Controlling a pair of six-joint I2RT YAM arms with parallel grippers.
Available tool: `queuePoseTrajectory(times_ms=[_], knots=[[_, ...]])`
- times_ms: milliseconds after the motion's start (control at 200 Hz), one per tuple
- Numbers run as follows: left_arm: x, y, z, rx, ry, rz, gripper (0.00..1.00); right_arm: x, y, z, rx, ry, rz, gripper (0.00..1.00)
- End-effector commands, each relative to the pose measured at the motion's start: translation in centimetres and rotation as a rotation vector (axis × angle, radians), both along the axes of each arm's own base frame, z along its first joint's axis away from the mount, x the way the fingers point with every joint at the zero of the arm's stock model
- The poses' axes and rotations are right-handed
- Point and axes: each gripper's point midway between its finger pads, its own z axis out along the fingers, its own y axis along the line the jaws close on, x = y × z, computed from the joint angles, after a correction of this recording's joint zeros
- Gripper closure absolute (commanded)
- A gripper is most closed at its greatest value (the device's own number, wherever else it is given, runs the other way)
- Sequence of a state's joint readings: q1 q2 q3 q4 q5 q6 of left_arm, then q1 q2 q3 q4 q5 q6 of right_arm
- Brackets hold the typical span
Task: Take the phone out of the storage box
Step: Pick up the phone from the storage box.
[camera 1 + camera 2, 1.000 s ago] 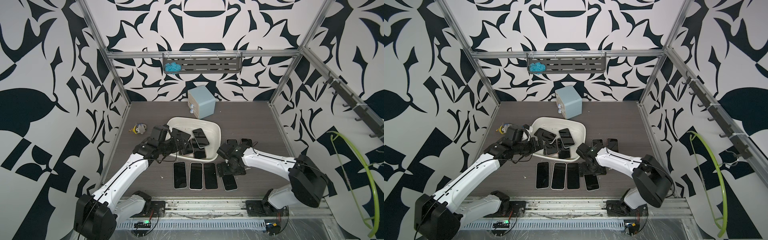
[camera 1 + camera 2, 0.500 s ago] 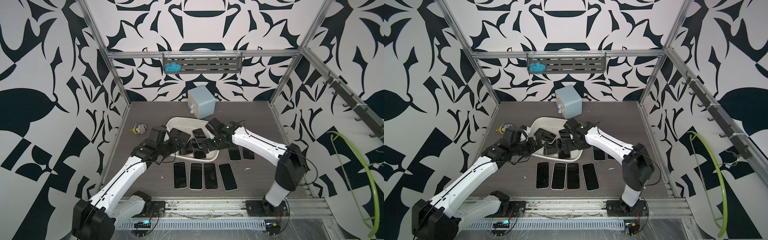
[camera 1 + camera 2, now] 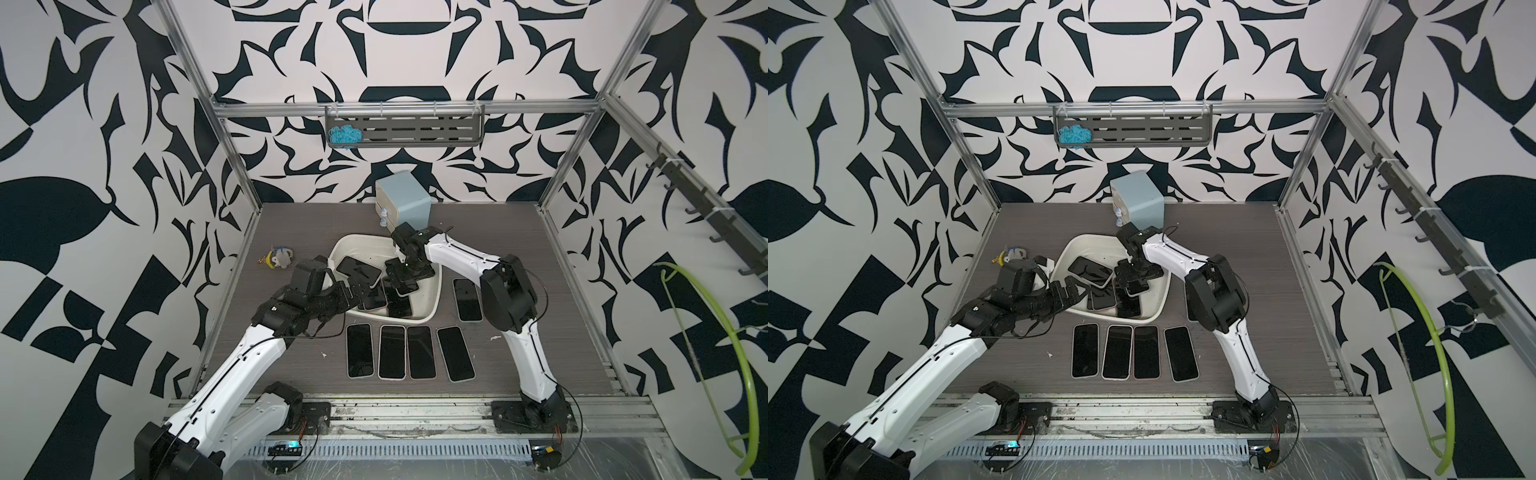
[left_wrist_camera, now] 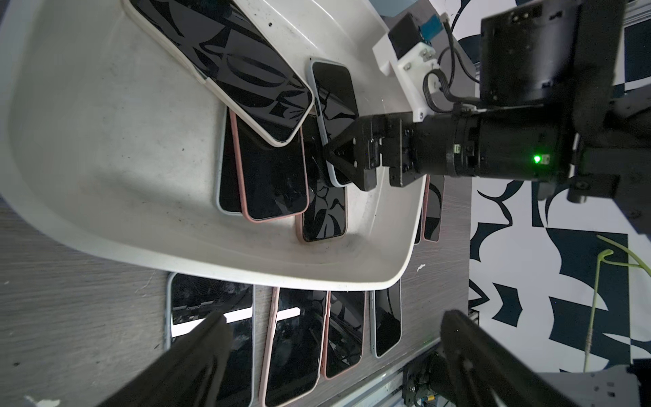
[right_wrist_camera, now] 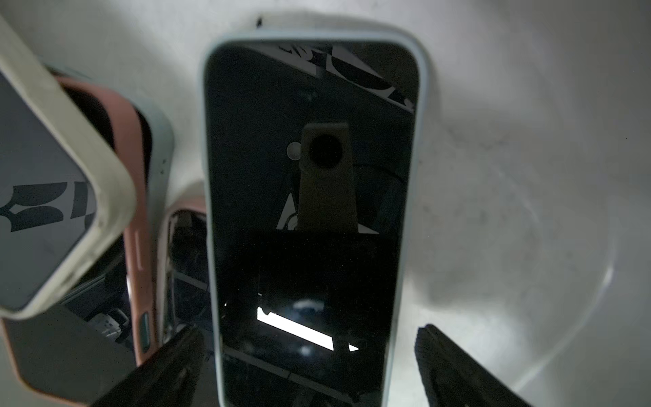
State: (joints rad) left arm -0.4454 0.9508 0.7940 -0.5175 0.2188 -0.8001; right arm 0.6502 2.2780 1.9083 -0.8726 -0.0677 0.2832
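Note:
The storage box (image 3: pixel 433 305), a shallow white tub, holds several dark-screened phones lying overlapped. My right gripper (image 5: pixel 310 356) is down inside it, open. Its fingers (image 5: pixel 454 366) stand on either side of a light-blue-cased phone (image 5: pixel 310 148) that lies screen up, with a gap still showing on one side. The same phone (image 4: pixel 333 95) appears in the left wrist view, with my right gripper (image 4: pixel 334 155) over its end. My left gripper (image 4: pixel 334 338) hovers open and empty at the tub's near left rim (image 3: pixel 357 309). Both grippers show in both top views, right (image 3: pixel 1133 274) and left (image 3: pixel 1075 291).
Several phones lie in a row (image 3: pixel 392 352) on the table in front of the tub, and another (image 3: pixel 467 299) lies to its right. A light-blue drawer cube (image 3: pixel 403 203) stands behind the tub. A small toy (image 3: pixel 278 257) sits at the far left. A green hanger (image 3: pixel 706 332) hangs at the right wall.
My right arm has swung from the front row of phones up to the tub and come down around the light-blue phone. The left arm has hardly moved.

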Motion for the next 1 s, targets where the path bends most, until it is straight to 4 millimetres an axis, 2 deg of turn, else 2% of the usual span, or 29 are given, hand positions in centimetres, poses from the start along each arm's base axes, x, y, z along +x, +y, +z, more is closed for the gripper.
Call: queuePoseTrajectory(times_ms=[0,215,375,535,650,840,995], knots=[[-0.6,0.5,-0.6,0.037,0.014,-0.009,0.00,1.4,0.2,1.3,0.013,-0.022,0.016,0.01],[-0.8,0.6,-0.7,0.054,0.032,-0.016,0.00,2.4,1.1,-0.4,0.017,0.015,0.006,0.04],[-1.0,0.9,-0.5,0.059,0.029,-0.013,0.00,2.7,1.5,-0.9,0.022,0.029,-0.010,0.12],[-1.2,1.1,-0.7,0.058,0.030,-0.009,0.00,2.9,0.4,-0.4,-0.036,0.013,-0.025,0.22],[-1.3,1.2,-1.0,0.057,0.030,-0.005,0.00,3.4,0.1,1.5,-0.030,-0.042,-0.043,0.25],[-1.0,0.9,-1.3,0.033,0.016,0.002,0.00,4.4,0.9,7.8,0.066,-0.156,-0.055,0.28],[-0.3,-0.1,-1.5,-0.014,0.005,-0.013,0.00,4.1,0.4,11.0,0.143,-0.171,-0.078,0.28]])
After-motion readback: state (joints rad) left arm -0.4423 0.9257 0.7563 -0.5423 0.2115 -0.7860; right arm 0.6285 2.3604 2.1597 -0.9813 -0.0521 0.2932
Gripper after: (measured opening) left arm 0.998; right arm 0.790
